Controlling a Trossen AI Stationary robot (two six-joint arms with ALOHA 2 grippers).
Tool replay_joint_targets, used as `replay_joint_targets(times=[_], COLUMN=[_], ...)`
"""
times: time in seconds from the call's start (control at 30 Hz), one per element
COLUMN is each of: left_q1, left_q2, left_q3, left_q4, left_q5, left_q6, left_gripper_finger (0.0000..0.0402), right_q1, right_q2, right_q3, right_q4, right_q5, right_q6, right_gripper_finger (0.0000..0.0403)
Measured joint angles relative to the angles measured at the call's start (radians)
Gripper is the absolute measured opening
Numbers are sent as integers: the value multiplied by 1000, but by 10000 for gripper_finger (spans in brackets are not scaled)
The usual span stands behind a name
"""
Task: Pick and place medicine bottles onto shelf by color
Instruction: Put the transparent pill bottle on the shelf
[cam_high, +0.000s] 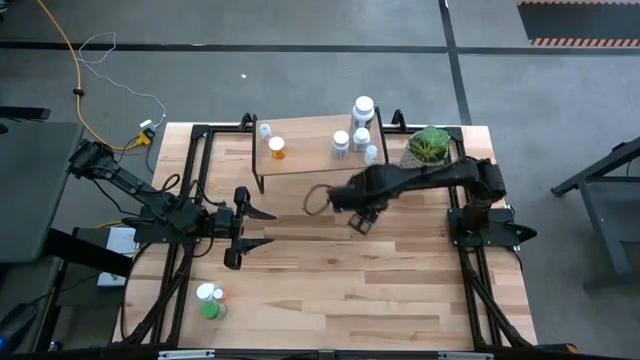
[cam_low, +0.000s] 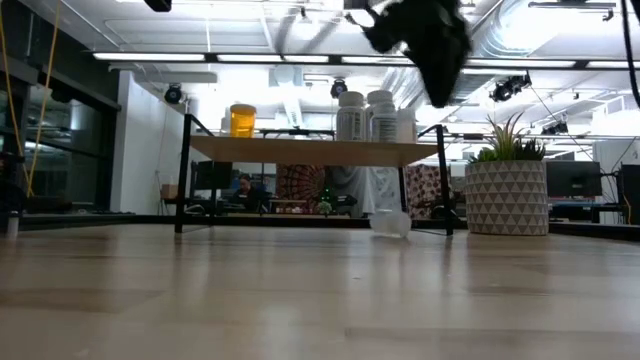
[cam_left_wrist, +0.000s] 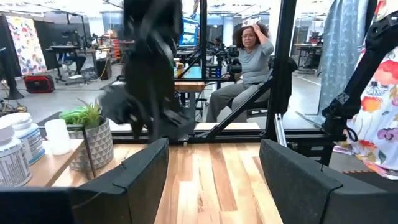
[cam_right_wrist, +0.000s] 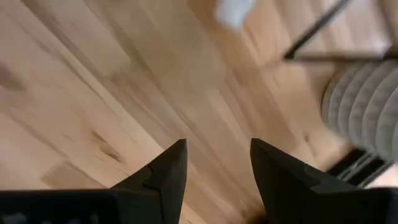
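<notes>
The big wooden table has pale planks and a black frame around it. The grey floor lies all around. A small shelf stands at the far side of the table. An orange bottle sits on it, and white bottles stand near its other end. A plant pot stands beside the shelf. A green bottle sits near the table's front edge.

The right gripper hangs above the table in front of the shelf, fingers spread, holding nothing. The left gripper waits high at the left side, fingers spread wide. In the room behind, a person sits on a chair.
</notes>
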Motion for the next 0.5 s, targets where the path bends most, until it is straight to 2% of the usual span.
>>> replay_joint_targets(times=[0.1, 0.2, 0.37, 0.5], left_q1=[0, 0, 0, 0], left_q2=[0, 0, 0, 0], left_q3=[0, 0, 0, 0], left_q4=[0, 0, 1, 0], left_q5=[-1, -1, -2, -3], left_q6=[0, 0, 0, 0], left_gripper_finger=[243, 243, 243, 243], right_q1=[33, 60, 71, 36], right_q2=[-89, -185, -269, -246], right_q3=[-217, -440, -731, -850], right_q4=[172, 455, 976, 1280], right_q5=[-4, 3, 157, 268], right_q6=[64, 97, 122, 97], right_gripper_finger=[167, 167, 167, 167])
